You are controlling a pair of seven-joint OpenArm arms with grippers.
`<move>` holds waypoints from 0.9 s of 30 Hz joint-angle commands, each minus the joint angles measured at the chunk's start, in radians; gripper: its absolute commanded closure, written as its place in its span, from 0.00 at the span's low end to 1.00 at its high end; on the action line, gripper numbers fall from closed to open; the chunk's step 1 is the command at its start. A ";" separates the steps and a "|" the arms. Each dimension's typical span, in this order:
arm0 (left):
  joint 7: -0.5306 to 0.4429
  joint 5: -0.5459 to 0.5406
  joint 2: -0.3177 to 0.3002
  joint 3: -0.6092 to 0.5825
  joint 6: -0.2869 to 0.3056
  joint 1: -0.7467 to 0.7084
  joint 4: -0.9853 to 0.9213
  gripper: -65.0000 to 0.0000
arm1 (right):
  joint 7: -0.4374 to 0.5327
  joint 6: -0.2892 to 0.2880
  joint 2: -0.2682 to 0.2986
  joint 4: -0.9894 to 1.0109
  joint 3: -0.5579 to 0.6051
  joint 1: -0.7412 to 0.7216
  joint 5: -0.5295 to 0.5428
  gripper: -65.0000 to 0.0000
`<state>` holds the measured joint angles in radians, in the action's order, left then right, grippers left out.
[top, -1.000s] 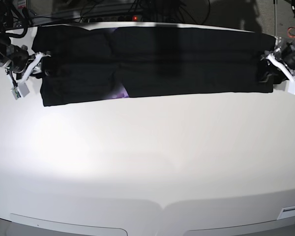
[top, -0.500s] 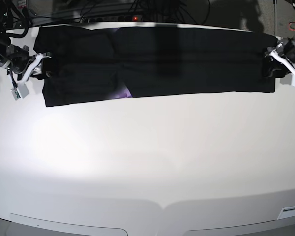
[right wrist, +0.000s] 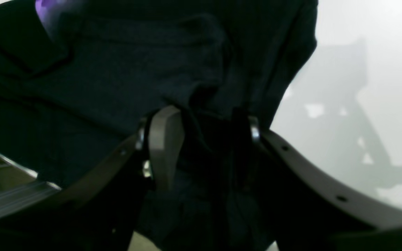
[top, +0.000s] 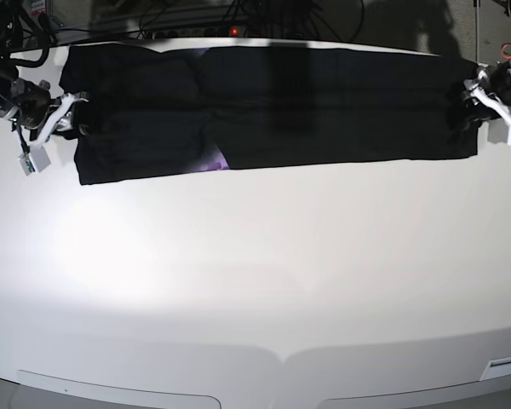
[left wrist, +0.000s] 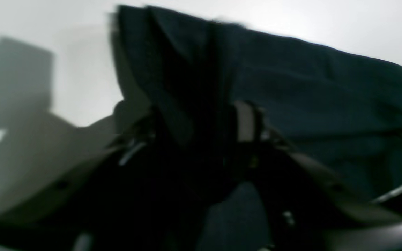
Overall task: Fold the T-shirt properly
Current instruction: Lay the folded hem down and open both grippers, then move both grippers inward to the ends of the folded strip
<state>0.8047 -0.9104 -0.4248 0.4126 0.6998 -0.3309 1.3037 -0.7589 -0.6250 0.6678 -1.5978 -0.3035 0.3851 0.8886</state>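
A white table point(top: 255, 281) fills the base view, with dark cables behind its far edge. The T-shirt point(top: 272, 106), folded into a long black band, lies along the far side, a sliver of purple print point(top: 211, 162) showing at its near edge. At the scene's left end the right gripper point(right wrist: 201, 134) reaches in low, its fingers point(right wrist: 164, 139) clamped on bunched cloth. At the right end the left gripper point(left wrist: 197, 129) straddles a raised fold; its view is blurred, so I cannot tell whether it pinches.
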 commanded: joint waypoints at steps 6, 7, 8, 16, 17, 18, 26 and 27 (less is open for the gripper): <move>-0.066 0.001 -0.024 0.000 -0.002 -0.007 0.005 1.00 | 0.020 -0.009 0.022 -0.013 -0.012 -0.022 0.051 0.59; -0.087 0.001 -0.032 0.000 -0.002 -0.006 0.005 1.00 | 0.017 -0.015 0.022 -0.013 -0.009 -0.022 0.071 0.59; -0.106 0.001 -0.044 0.000 -0.002 -0.006 0.005 1.00 | 0.016 -0.025 0.022 -0.013 -0.006 -0.022 0.087 0.59; -0.184 0.143 -0.153 0.000 -0.095 0.002 0.005 1.00 | 0.034 -0.056 -0.006 -0.074 0.079 -0.022 0.098 0.59; -0.195 0.155 -0.166 0.000 -0.106 0.002 0.005 1.00 | 0.042 -0.056 -0.022 -0.093 0.094 -0.022 0.089 0.59; -0.203 0.160 -0.178 0.000 -0.111 0.002 0.005 1.00 | 0.053 -0.056 -0.037 -0.111 0.111 -0.022 0.070 0.59; -0.214 0.189 -0.268 0.000 -0.215 0.005 0.005 1.00 | 0.105 -0.055 -0.172 -0.174 0.256 -0.039 -0.071 0.59; -0.204 0.183 -0.282 0.000 -0.219 0.004 0.005 1.00 | 0.105 -0.055 -0.188 -0.174 0.271 -0.044 -0.087 0.59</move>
<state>0.6155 -0.7143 -0.6777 0.4030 0.4782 -0.3325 1.2976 -0.6777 -0.6701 0.4675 -1.7515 -0.0265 0.3481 0.7811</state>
